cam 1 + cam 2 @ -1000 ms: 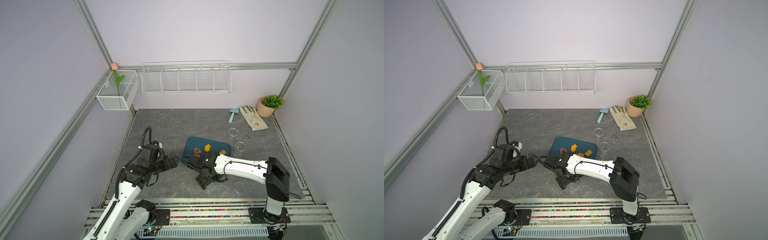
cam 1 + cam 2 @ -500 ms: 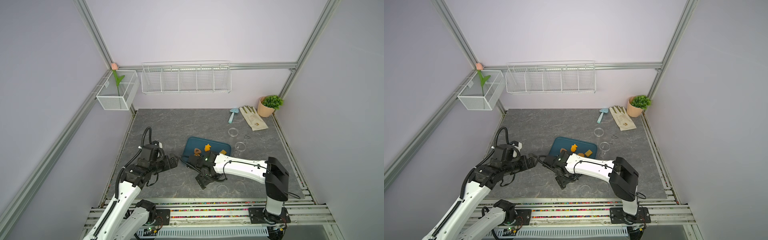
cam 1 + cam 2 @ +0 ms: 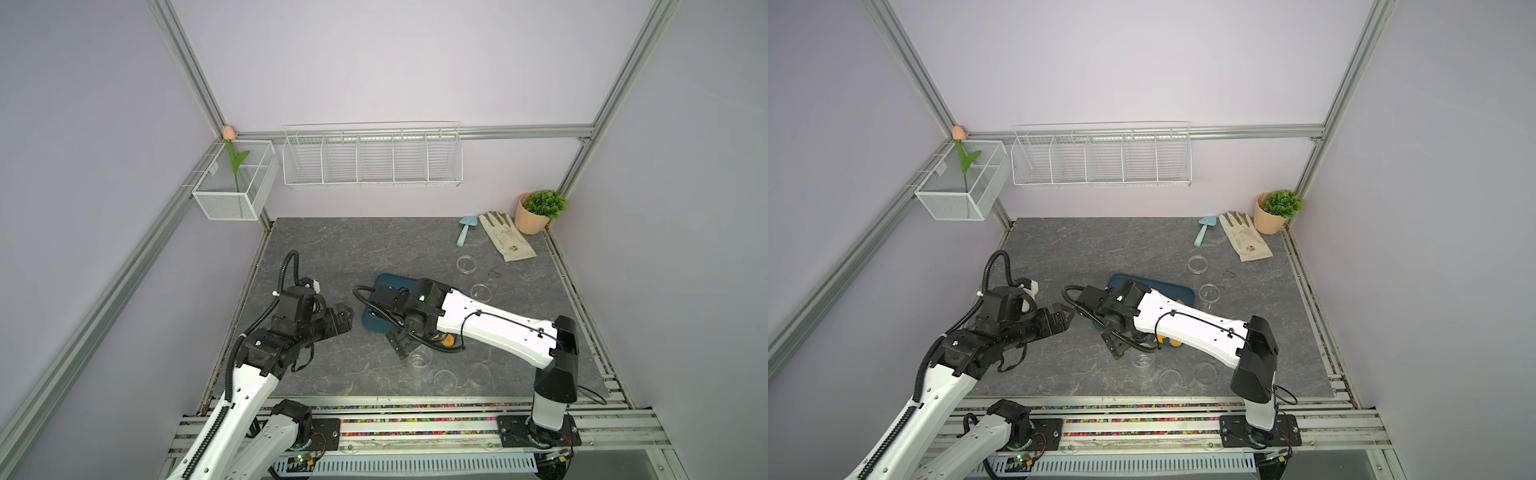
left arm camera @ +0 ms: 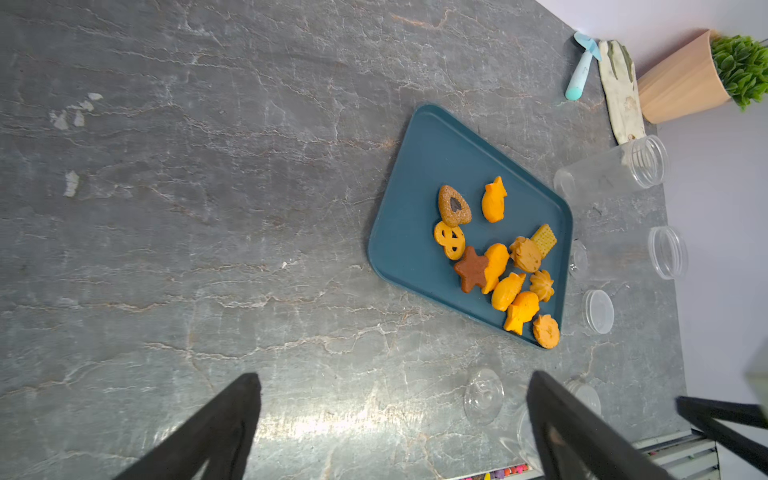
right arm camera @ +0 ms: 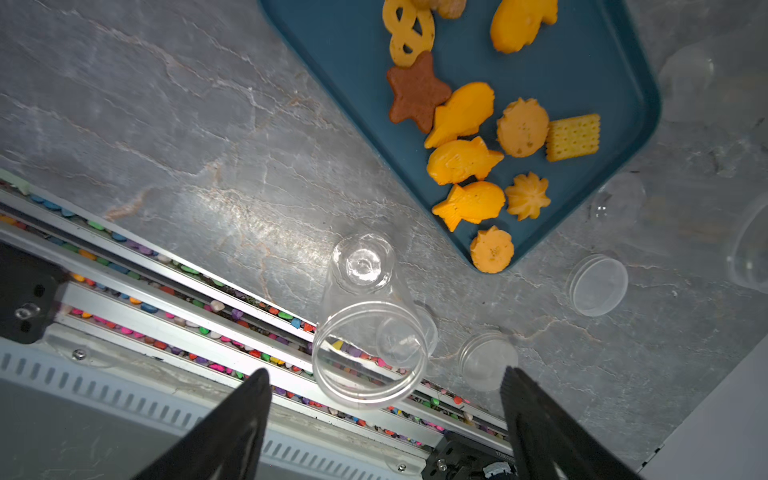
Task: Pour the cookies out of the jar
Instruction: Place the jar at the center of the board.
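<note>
Moved: over the last second the right arm [image 3: 498, 328] has drawn its wrist back and up over the blue tray [image 4: 436, 158]. In both top views it now hides cookies [image 4: 496, 264] that showed before. The left arm [image 3: 249, 386] has shifted only slightly.
Cookies: about a dozen orange, tan and brown pieces lie on the tray, bunched toward the corner nearest the robot. One round piece sits right at the rim. None can be seen in the jar.
Jar: a clear plastic jar [image 5: 361, 286], empty, appears to stand mouth up on the table [image 4: 208, 208], just off the tray's near corner.
Right gripper [image 5: 384, 372]: the jaws are spread wide to either side of the jar's mouth, with a gap on both sides. It holds nothing.
Left gripper [image 4: 394, 375]: the jaws are spread to their widest and empty, above bare table.
Step in hand: the pouring looks finished, so what remains is probably to back the right arm away from the jar.
Doing it well: raise the jaws straight up past the rim before any sideways swing, since so light a jar would likely tip at a nudge. Loose lids [image 5: 598, 284] lie close by. Keep the wrist high enough not to sweep the rim cookie off the tray.
Right arm pose: it reaches from the front right across to the left, forearm low over the tray. The wrist is bent down, so the gripper points at the table near its front edge.
Left arm pose: the forearm rises from the front left with the elbow bent. The gripper points toward the tray and stops short of its left edge.
</note>
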Controlling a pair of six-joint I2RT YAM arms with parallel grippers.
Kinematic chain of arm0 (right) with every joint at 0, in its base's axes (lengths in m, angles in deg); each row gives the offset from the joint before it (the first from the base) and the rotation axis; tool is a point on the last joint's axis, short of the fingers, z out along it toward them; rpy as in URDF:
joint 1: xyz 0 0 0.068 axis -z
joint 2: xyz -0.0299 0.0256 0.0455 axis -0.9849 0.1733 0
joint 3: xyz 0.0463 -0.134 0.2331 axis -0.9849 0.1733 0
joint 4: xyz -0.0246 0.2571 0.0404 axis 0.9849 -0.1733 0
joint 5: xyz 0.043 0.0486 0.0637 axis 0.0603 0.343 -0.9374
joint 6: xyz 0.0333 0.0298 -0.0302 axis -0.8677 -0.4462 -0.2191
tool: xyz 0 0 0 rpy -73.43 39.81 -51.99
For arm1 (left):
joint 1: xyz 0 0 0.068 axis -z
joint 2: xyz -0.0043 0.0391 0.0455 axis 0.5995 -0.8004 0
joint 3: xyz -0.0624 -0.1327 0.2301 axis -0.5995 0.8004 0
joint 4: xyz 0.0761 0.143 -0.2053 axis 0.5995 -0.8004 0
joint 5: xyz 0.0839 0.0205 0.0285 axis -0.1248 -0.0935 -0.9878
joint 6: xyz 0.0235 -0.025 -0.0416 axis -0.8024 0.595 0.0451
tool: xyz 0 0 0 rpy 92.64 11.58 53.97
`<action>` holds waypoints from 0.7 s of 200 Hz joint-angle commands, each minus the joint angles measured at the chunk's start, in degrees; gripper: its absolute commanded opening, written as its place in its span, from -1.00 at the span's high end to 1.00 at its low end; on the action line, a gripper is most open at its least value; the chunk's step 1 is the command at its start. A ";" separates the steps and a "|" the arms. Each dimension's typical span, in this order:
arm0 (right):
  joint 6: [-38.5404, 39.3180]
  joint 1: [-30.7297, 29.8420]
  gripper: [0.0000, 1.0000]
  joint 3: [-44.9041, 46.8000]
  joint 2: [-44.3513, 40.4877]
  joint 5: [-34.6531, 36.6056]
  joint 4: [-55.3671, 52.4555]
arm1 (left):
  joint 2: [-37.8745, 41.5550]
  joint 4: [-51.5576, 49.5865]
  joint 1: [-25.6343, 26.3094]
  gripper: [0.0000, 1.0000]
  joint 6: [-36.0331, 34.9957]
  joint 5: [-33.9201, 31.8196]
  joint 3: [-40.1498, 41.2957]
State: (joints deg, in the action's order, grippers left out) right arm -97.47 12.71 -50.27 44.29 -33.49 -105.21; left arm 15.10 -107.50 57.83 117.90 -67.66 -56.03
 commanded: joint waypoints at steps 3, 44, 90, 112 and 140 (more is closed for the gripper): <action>1.04 0.50 -0.77 -5.31 -3.56 2.94 -6.73 | 1.14 -2.00 -0.19 -0.99 -1.19 -2.61 -2.47; 1.36 4.51 -0.77 -12.00 -8.87 -0.77 -5.72 | 2.03 -2.35 -0.23 -0.99 -0.76 -3.89 -3.80; 2.39 12.85 -0.76 -6.45 -20.43 -10.91 3.74 | 2.03 -2.54 -0.24 -0.99 -0.32 -4.50 -4.89; 2.59 17.77 -0.77 -0.89 -26.05 -16.02 8.20 | 2.03 -2.86 -0.18 -0.99 0.48 -5.42 -5.46; 1.56 23.69 -0.77 8.15 -34.34 -20.81 15.78 | 2.02 -2.84 -0.17 -0.99 0.96 -5.14 -5.81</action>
State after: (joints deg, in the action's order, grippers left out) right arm -95.70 32.58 -48.72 14.92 -47.35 -97.45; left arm 16.65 -108.81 57.83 118.25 -71.77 -59.83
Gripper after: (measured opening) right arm 0.883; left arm 0.996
